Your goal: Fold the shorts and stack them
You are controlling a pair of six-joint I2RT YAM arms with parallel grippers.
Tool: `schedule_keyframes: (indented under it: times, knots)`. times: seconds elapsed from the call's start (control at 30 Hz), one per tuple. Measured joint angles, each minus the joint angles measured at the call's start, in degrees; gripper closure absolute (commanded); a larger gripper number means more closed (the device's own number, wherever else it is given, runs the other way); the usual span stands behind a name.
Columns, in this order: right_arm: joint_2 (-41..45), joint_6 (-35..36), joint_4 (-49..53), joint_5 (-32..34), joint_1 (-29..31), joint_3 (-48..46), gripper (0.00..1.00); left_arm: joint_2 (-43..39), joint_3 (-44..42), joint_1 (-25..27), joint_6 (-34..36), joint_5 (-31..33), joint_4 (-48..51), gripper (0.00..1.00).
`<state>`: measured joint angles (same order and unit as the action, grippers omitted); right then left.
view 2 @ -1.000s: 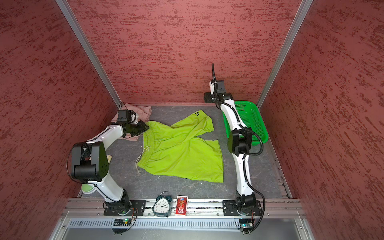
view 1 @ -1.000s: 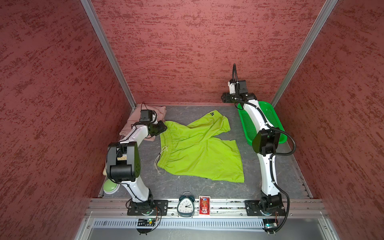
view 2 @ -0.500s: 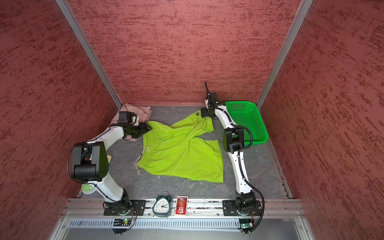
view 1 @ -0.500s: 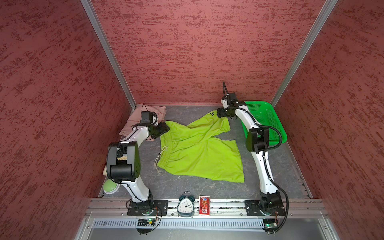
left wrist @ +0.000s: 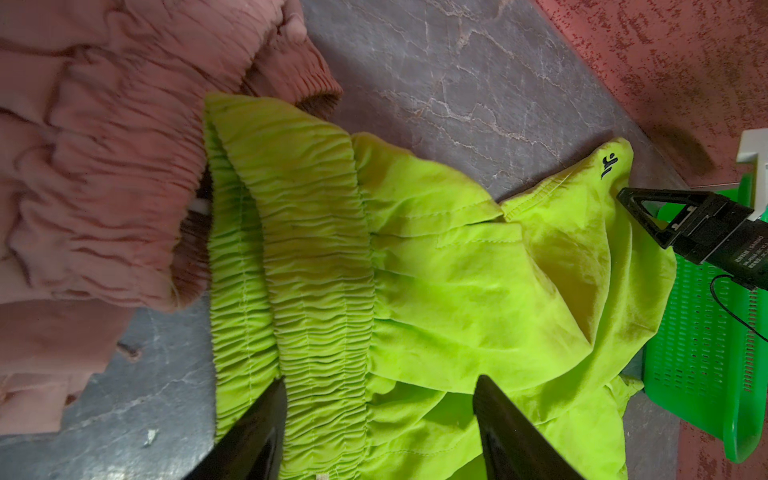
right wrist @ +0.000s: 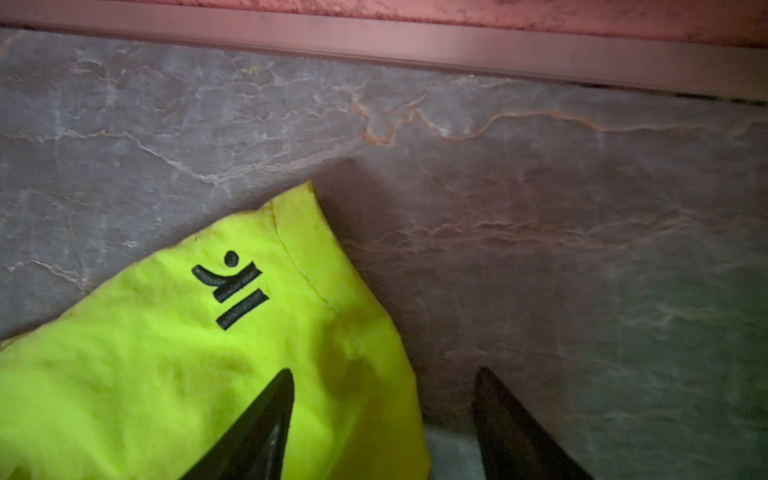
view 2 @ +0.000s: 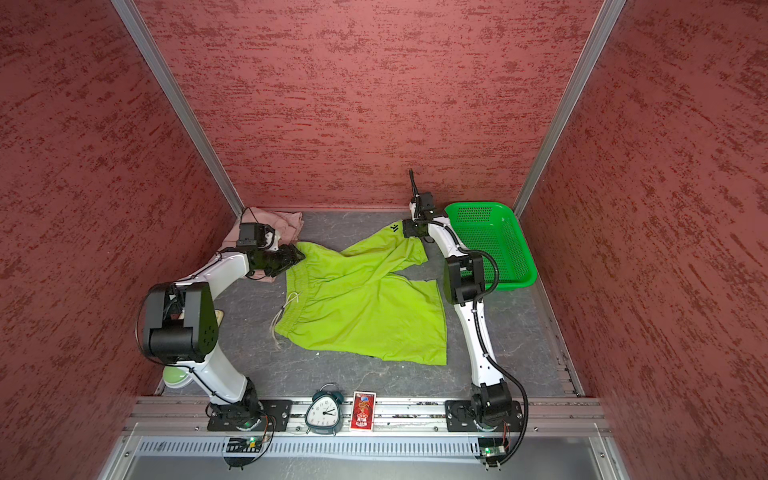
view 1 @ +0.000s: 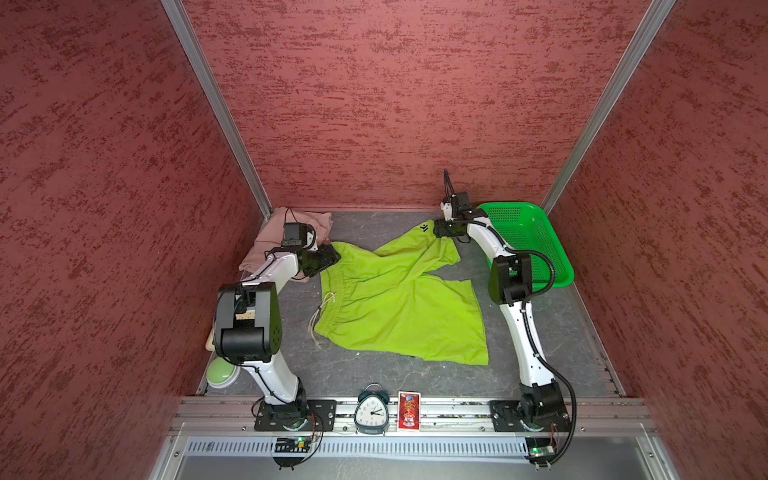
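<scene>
You are looking into a robotics lab booth: red textured walls [view 1: 395, 104] are enclosing a grey counter [view 1: 374, 370], and two robot arms [view 1: 274, 370] [view 1: 528, 340] are standing bolted to an aluminium rail [view 1: 453, 409].

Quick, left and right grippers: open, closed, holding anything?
Left gripper: open, astride the waistband of the lime green shorts.
Right gripper: open, at a leg corner of those shorts.

The left arm [view 1: 249, 324] hides part of the pink shorts [view 1: 255, 249] and a small part of a pale green round object [view 1: 222, 372]. The right arm [view 1: 509, 278] covers part of the basket [view 1: 548, 245]. The wrist views' edges cut off the left pincer [left wrist: 381, 378] and right pincer [right wrist: 384, 369], leaving only the tips showing.
</scene>
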<state>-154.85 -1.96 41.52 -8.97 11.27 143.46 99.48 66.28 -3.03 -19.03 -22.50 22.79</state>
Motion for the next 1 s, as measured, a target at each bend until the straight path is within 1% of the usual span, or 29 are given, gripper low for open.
schedule_keyframes:
  times: [0.03,0.17,0.2,0.23,0.3,0.37,0.43,0.5,0.53,0.67,0.9,0.93,0.97,1.0]
  knots:
    - [0.0,-0.46,-0.39,-0.28,0.0,0.0,0.51,0.13,0.0,0.04,-0.02,0.0,-0.07,0.29]
    - [-0.5,-1.9,-3.1,-2.73,0.0,0.0,0.86,1.18,0.0,0.11,-0.04,-0.26,-0.33,0.32]
    - [-0.76,-2.21,-3.91,-3.56,0.0,0.0,0.94,1.49,0.0,0.11,-0.09,-0.39,-0.42,0.35]
    - [-0.96,-2.56,-4.42,-4.26,0.0,0.0,1.0,1.68,0.0,0.11,-0.02,-0.48,-0.48,0.38]
    - [-1.27,-3.69,-5.44,-5.66,0.0,0.0,1.0,2.08,0.0,0.13,-0.33,-0.74,-0.57,0.49]
    - [-1.27,-4.28,-6.45,-6.54,0.0,0.0,1.0,2.34,0.0,0.13,-0.13,-1.01,-0.74,0.57]
    - [-1.09,-4.68,-7.69,-7.1,0.0,0.0,1.0,2.56,0.0,0.13,-0.11,-1.27,-0.9,0.7]
    - [-0.61,-4.85,-8.52,-7.45,-0.02,0.0,1.0,2.64,0.0,0.07,-0.28,-1.55,-0.96,0.92]
    - [-0.31,-4.9,-8.92,-7.56,-0.04,0.0,1.0,2.64,0.0,0.04,0.2,-1.7,-1.01,1.0]
    - [2.45,-4.94,-10.4,-7.89,-0.13,0.0,1.0,2.64,0.02,-0.33,0.42,-2.1,-1.25,1.0]
    - [10.58,-4.68,-11.72,-6.84,-0.74,0.0,1.0,1.57,0.04,-1.16,0.61,-1.88,-0.92,1.0]
    - [11.39,-4.59,-11.69,-6.47,-0.87,0.0,0.97,1.16,0.02,-1.33,0.68,-1.86,-0.87,1.0]
    - [12.24,-4.35,-11.54,-6.23,-1.05,0.0,0.7,0.55,0.02,-1.64,0.74,-1.86,-0.92,1.0]
    - [12.83,-3.91,-11.19,-6.19,-1.22,0.0,0.53,0.04,0.02,-1.9,0.85,-1.84,-0.92,1.0]
